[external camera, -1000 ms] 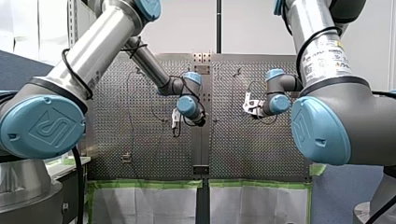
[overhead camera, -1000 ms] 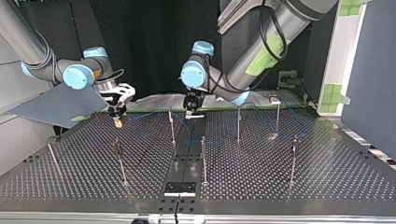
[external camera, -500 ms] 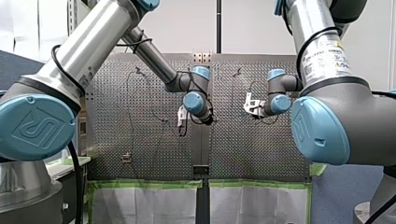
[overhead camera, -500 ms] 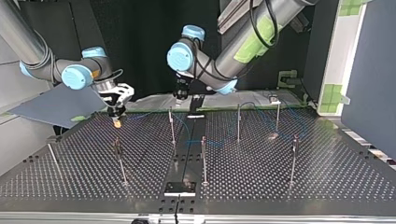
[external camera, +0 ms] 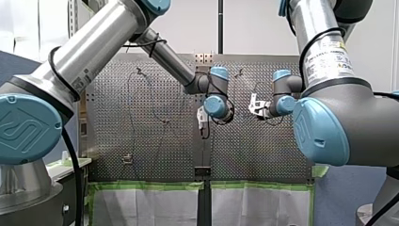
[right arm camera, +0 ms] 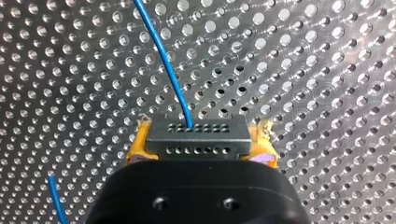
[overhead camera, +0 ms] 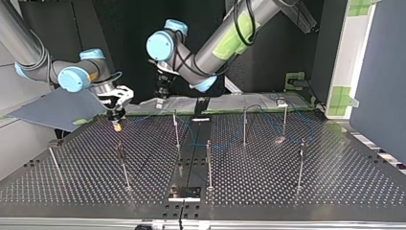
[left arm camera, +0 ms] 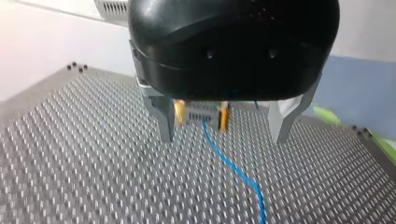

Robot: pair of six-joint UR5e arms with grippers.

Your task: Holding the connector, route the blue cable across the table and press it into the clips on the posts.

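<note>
Connector (right arm camera: 196, 139), a small grey block with rows of pin holes, is clamped between the 2 yellow pads (right arm camera: 138, 143) of my right pincer (overhead camera: 116, 122). In the top view that pincer hangs low over the far part of the desk (overhead camera: 311, 191), at the view's left. The cable (right arm camera: 163, 56), thin and blue, leaves the connector's face and runs off over the perforated desk. A second stretch of it shows beside the pincer in the right wrist view.

My left pincer (left arm camera: 223, 139) is black, with 2 metal fingers (left arm camera: 163, 119) held apart and nothing between them. It hangs above the desk, and the connector shows ahead of it, with the cable trailing back toward the camera. In the top view it sits near the desk's far edge, higher than my right pincer, near it but not touching.

Thin upright posts (overhead camera: 208, 163) stand scattered over the desk. 1 post (overhead camera: 176, 129) stands just right of my right pincer in the top view, and another post (overhead camera: 122, 165) stands nearer the camera. The cable lies slack among the posts toward the view's right. Whether it sits in any clip is too small to tell. A black plate (overhead camera: 184, 193) lies at the near edge. In the front view, green tape (external camera: 150, 185) lines the desk's edge.
</note>
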